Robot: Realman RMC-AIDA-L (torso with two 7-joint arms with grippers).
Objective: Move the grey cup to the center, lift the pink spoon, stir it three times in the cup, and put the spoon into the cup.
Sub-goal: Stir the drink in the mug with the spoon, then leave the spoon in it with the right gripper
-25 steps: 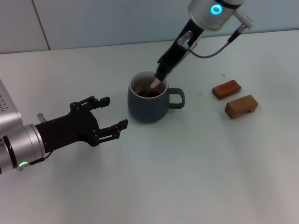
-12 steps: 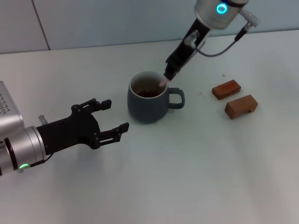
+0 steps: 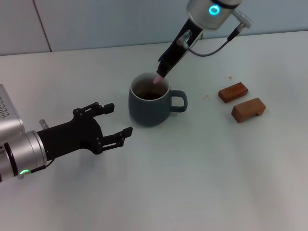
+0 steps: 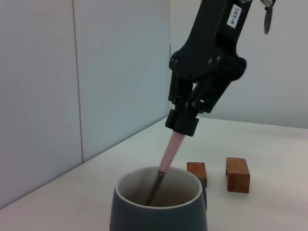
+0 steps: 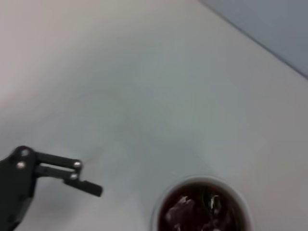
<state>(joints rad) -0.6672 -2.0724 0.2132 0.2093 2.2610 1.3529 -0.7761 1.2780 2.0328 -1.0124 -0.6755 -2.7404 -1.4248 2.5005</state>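
Note:
The grey cup (image 3: pixel 148 105) stands near the middle of the white table, handle to the right, with brown liquid inside. It also shows in the left wrist view (image 4: pixel 159 207) and the right wrist view (image 5: pixel 202 207). My right gripper (image 3: pixel 164 71) is above the cup's far rim, shut on the pink spoon (image 3: pixel 158 78), whose pink handle (image 4: pixel 169 154) slants down and whose metal end dips into the liquid. My left gripper (image 3: pixel 113 120) is open and empty, low over the table to the left of the cup, apart from it.
Two brown wooden blocks (image 3: pixel 233 92) (image 3: pixel 248 109) lie on the table to the right of the cup. A pale wall runs along the far edge of the table.
My right gripper moved the spoon slightly, from near the cup's middle to its right rim, then back left toward the far rim. The cup shifted slightly left. The left arm barely moved.

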